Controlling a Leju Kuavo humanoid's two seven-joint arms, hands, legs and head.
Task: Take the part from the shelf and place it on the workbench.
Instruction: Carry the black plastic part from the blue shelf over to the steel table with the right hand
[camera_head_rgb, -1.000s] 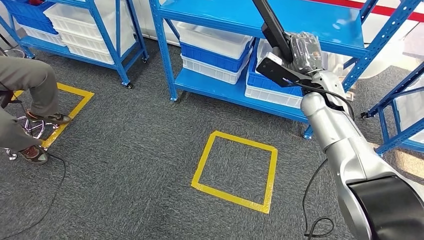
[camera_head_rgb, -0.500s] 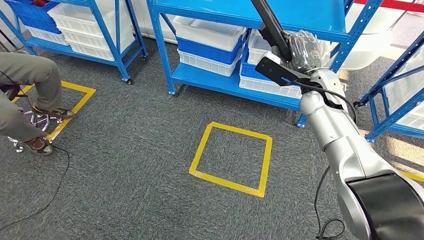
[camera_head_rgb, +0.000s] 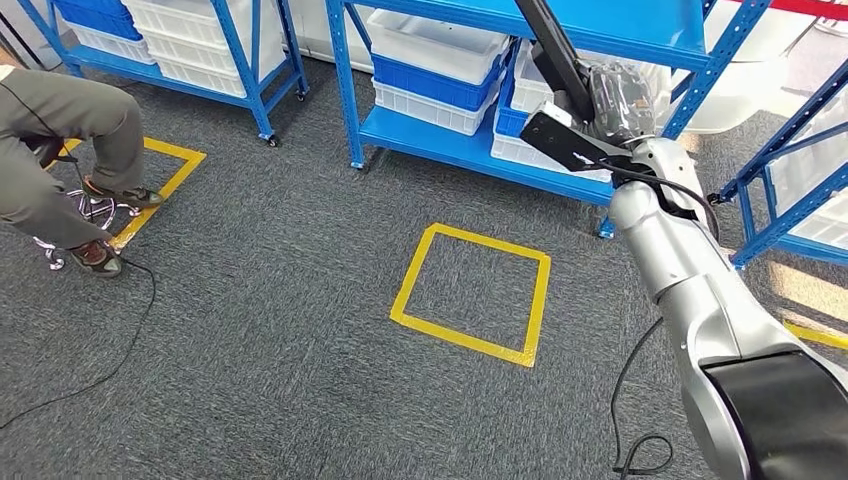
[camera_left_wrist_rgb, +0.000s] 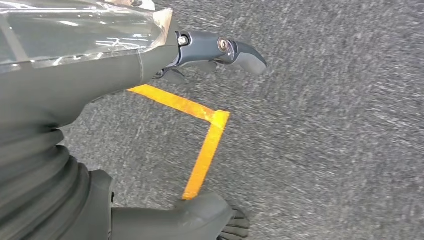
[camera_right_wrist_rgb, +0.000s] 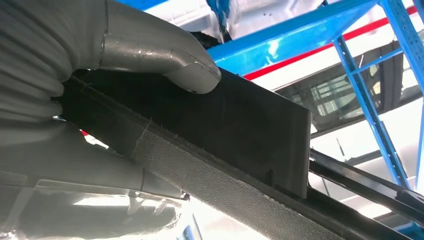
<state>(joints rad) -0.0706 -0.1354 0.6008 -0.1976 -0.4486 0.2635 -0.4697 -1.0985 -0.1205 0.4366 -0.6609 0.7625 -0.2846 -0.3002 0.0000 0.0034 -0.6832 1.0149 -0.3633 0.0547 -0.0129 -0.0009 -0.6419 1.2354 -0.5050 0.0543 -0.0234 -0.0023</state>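
Note:
My right hand (camera_head_rgb: 612, 100) is raised in front of the blue shelf (camera_head_rgb: 470, 150) and grips the part (camera_head_rgb: 548, 45), a long flat black piece that slants up past the top of the head view. In the right wrist view the thumb (camera_right_wrist_rgb: 165, 55) presses on the part's dark flat face (camera_right_wrist_rgb: 240, 125), with the other fingers under its textured edge. My left hand (camera_left_wrist_rgb: 150, 65) hangs over the grey carpet. Its fingers (camera_left_wrist_rgb: 235, 50) and thumb (camera_left_wrist_rgb: 200, 215) are apart and hold nothing.
White and blue bins (camera_head_rgb: 430, 70) sit on the shelf's lower levels. A yellow taped square (camera_head_rgb: 470, 290) marks the carpet in front. A person (camera_head_rgb: 60, 130) sits at the left near another rack (camera_head_rgb: 230, 50). A third rack (camera_head_rgb: 790, 190) stands right; a black cable (camera_head_rgb: 630, 400) lies below.
The whole picture has shifted, so the camera has moved relative to the shelf and floor. My right hand still holds the part in the same raised pose.

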